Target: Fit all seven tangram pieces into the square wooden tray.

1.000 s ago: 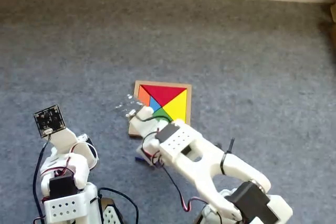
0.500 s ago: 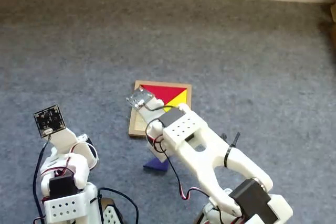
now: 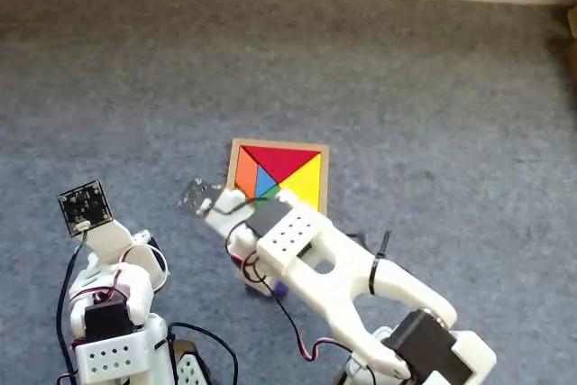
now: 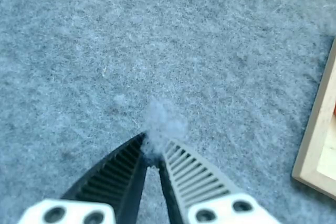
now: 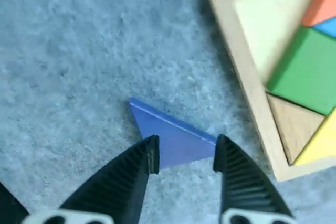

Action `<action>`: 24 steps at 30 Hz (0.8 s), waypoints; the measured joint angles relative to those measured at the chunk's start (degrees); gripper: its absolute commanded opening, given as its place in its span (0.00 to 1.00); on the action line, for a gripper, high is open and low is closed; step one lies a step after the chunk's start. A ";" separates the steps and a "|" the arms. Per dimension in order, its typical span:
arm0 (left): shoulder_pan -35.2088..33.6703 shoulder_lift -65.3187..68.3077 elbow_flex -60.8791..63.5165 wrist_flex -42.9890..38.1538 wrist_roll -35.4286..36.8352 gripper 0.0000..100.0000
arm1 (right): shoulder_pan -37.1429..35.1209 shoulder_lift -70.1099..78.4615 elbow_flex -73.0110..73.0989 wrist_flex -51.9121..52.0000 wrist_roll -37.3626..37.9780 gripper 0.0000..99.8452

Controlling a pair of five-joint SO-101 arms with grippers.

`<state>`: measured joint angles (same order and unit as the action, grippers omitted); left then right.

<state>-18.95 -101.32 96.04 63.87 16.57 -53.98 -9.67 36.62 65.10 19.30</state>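
Note:
The square wooden tray [image 3: 275,144] lies mid-table holding a red triangle [image 3: 281,161], a yellow triangle [image 3: 308,182], an orange piece [image 3: 245,167], a small blue piece [image 3: 266,180] and a green square [image 5: 304,69]. One bare slot shows in the tray [image 5: 247,66] in the right wrist view. A blue triangle [image 5: 176,137] lies flat on the carpet just outside the tray's rim. My right gripper [image 5: 185,153] is open with a finger on either side of that triangle. Only a sliver of the blue triangle [image 3: 279,289] peeks out under the right arm. My left gripper [image 4: 152,153] is shut and holds nothing.
Grey carpet covers the table all round. The left arm [image 3: 113,299] stands at the near left with a square circuit board [image 3: 84,206] on it. A corner of the tray [image 4: 315,140] sits off to one side of the left gripper.
The right arm swung off the tray toward the near left, uncovering the pieces in it. It now covers most of the blue triangle, which showed freely half a second ago. The left arm kept still.

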 measured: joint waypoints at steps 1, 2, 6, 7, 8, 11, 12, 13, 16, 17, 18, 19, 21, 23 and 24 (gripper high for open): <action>0.00 0.00 0.00 0.00 0.00 0.01 | 0.00 0.00 0.35 -0.53 0.44 0.25; 0.00 0.00 0.00 0.00 0.00 0.01 | 0.00 0.00 0.62 -0.79 0.62 0.26; 0.00 0.00 0.00 0.00 0.00 0.01 | -1.05 0.00 1.05 -1.58 1.05 0.26; 0.00 0.00 0.00 0.00 0.00 0.01 | -1.58 0.00 1.14 -1.49 1.14 0.26; 0.00 0.00 0.00 0.00 0.00 0.01 | -2.20 0.00 1.14 -1.49 1.14 0.26; 0.00 0.00 0.00 0.00 0.00 0.01 | -3.96 0.00 1.14 -1.67 1.14 0.26; 0.00 0.00 0.00 0.00 0.00 0.01 | -4.04 0.00 1.67 -1.93 1.14 0.26; 0.00 0.00 0.00 0.00 0.00 0.01 | -4.04 0.00 2.37 -1.76 1.14 0.26; 0.00 0.00 0.00 0.00 0.00 0.01 | -4.31 0.00 5.19 -4.75 1.14 0.26; 0.00 0.00 0.00 0.00 0.00 0.01 | -4.40 0.00 6.33 -5.89 1.14 0.26; 0.00 0.00 0.00 0.00 0.00 0.01 | -4.40 0.00 7.30 -6.95 1.14 0.26; 0.00 0.00 0.00 0.00 0.00 0.01 | -4.40 0.00 8.09 -7.82 1.14 0.26; 0.00 0.00 0.00 0.00 0.00 0.01 | -4.40 0.00 8.62 -8.88 1.14 0.26; 0.00 0.00 0.00 0.00 0.00 0.01 | -4.40 0.00 8.62 -8.97 1.14 0.26; 0.00 0.00 0.00 0.00 0.00 0.01 | -4.40 0.00 8.62 -8.97 1.14 0.26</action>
<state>-18.95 -101.32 96.04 63.87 16.57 -58.37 -9.67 45.23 56.13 20.44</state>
